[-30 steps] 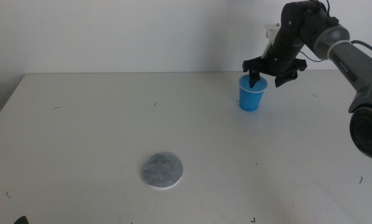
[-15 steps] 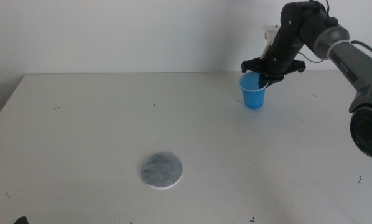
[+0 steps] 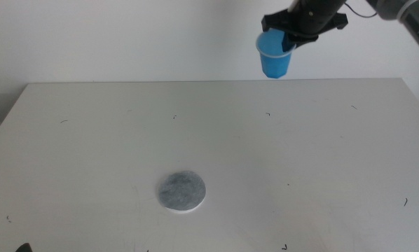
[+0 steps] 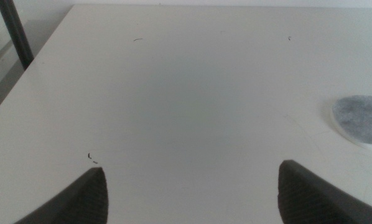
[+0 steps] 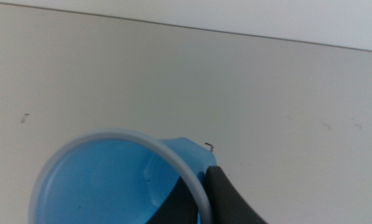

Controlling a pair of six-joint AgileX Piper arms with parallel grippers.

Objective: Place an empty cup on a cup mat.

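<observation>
My right gripper is shut on the rim of the blue cup and holds it high in the air above the table's far right part. In the right wrist view the cup shows its empty blue inside, with one jaw outside the pale rim and one inside. The grey round cup mat lies flat on the table near the front middle, far from the cup. It also shows in the left wrist view. My left gripper is open and empty, low over the table at the front left.
The white table bears a few small dark specks. A pale wall stands behind the far edge. A dark leg stands beyond the table's edge in the left wrist view.
My right gripper has closed on the cup's rim and lifted it off the table, upward and slightly left. The mat and the left arm have not moved.
</observation>
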